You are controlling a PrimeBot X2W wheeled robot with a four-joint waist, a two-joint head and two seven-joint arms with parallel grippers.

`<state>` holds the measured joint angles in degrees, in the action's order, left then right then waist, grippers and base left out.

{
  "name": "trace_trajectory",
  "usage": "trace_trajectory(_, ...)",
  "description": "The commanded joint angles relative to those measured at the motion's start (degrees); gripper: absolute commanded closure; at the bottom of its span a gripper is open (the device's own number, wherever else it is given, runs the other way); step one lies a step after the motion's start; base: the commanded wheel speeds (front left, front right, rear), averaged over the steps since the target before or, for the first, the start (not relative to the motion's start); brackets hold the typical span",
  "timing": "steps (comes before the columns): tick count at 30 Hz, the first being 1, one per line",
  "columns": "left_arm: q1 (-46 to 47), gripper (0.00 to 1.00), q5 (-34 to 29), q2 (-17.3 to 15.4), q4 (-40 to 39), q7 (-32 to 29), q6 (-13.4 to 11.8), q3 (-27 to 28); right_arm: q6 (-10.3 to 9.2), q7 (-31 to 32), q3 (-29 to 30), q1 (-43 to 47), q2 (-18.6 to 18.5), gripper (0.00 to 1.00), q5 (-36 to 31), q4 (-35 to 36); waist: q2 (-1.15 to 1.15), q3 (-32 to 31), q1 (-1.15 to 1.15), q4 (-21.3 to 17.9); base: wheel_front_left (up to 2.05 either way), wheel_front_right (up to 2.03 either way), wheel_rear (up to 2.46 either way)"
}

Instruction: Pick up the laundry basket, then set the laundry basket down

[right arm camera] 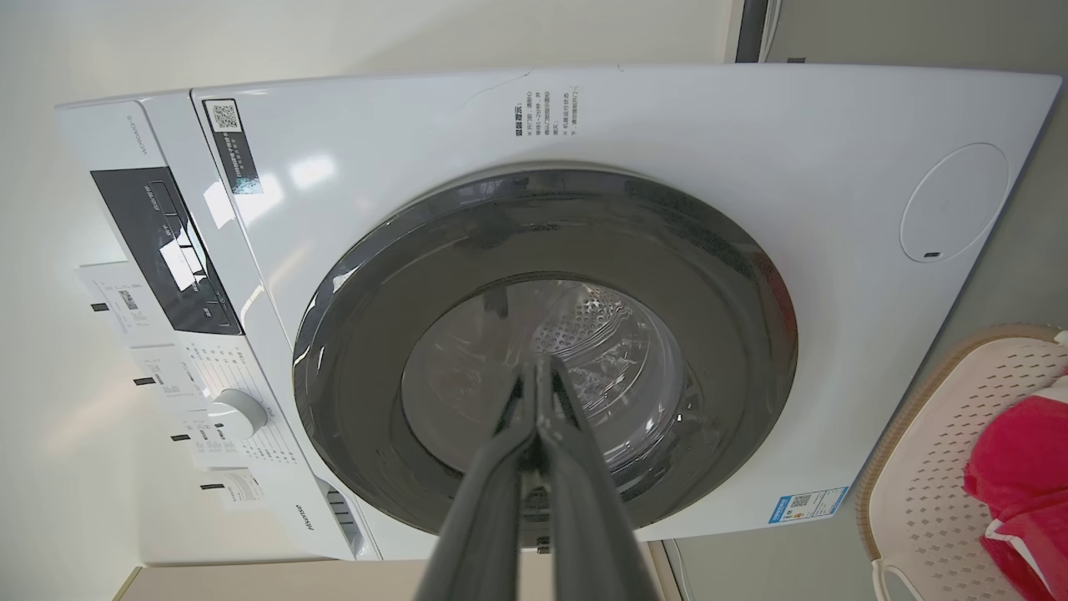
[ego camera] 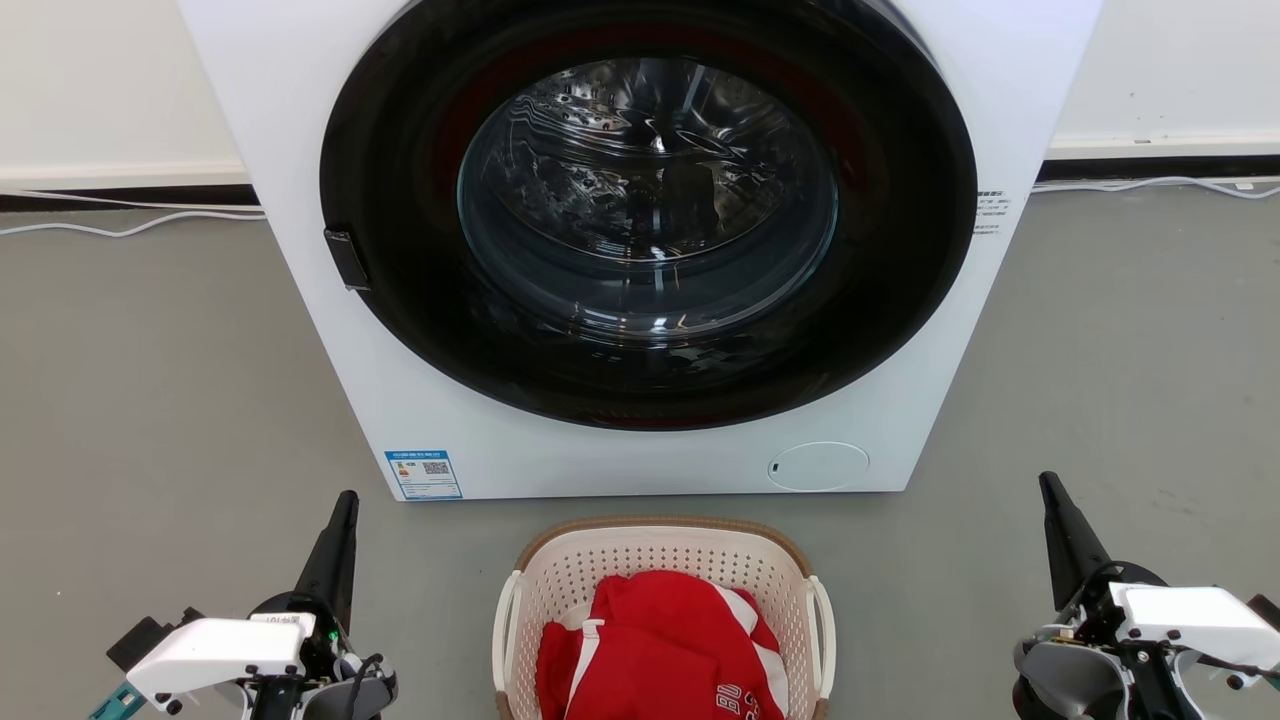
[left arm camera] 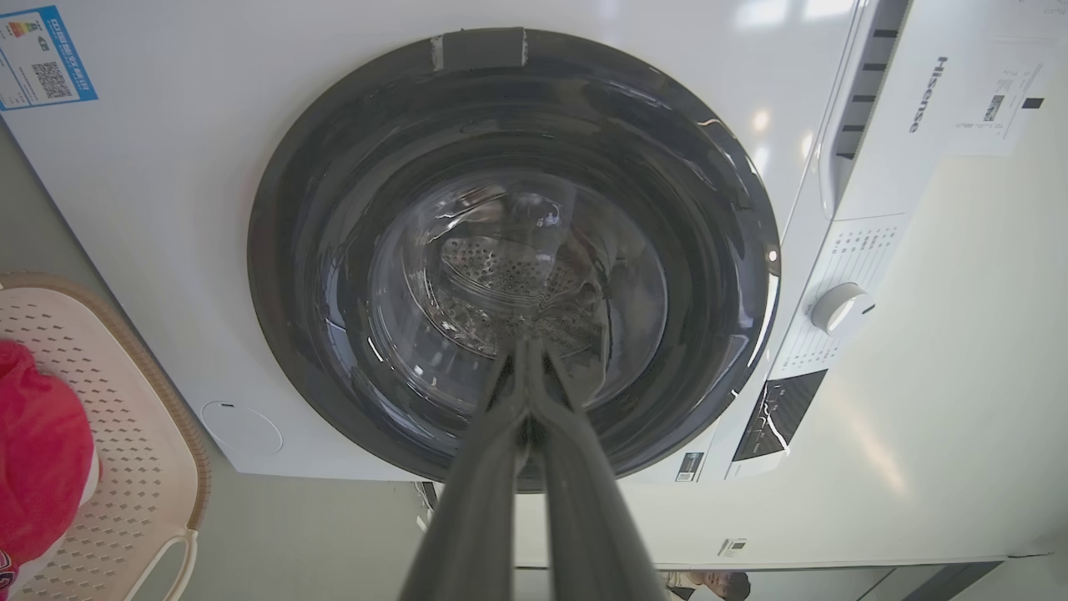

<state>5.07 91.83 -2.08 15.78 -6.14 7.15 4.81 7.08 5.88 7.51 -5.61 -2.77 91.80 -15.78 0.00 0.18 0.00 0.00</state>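
Both closed tight, empty: left gripper (ego camera: 345, 505) & right gripper (ego camera: 1052, 492) sit either side of laundry basket (ego camera: 640, 556), no contact. Basket, w/ red garment (ego camera: 660, 640) inside, on floor (ego camera: 150, 400) just in front of washer (ego camera: 450, 440).

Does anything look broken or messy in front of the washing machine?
Nothing stands out. The laundry basket sits upright on the floor before the washing machine, red clothing inside. The left gripper and right gripper are shut, either side, touching nothing.

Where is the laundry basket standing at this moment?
In the head view the laundry basket stands on the grey floor at the bottom centre, just in front of the washing machine, between the left gripper and the right gripper.
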Motion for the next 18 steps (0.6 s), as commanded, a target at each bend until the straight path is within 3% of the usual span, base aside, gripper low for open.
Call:
trace_trajectory(1, 1.12, 1.00, 0.32, -0.80, -1.74, -0.37, 0.34, 1.74, 0.41, 0.61, -0.98, -0.57, -0.10, 1.00, 0.36, 1.76, 0.00, 0.00, 0.00, 0.00, 0.00, 0.00, 0.00)
trace_trajectory(18, 1.12, 1.00, 0.32, -0.80, -1.74, -0.36, 0.34, 1.73, 0.41, 0.61, -0.98, -0.57, -0.10, 1.00, 0.36, 1.76, 0.00, 0.00, 0.00, 0.00, 0.00, 0.00, 0.00)
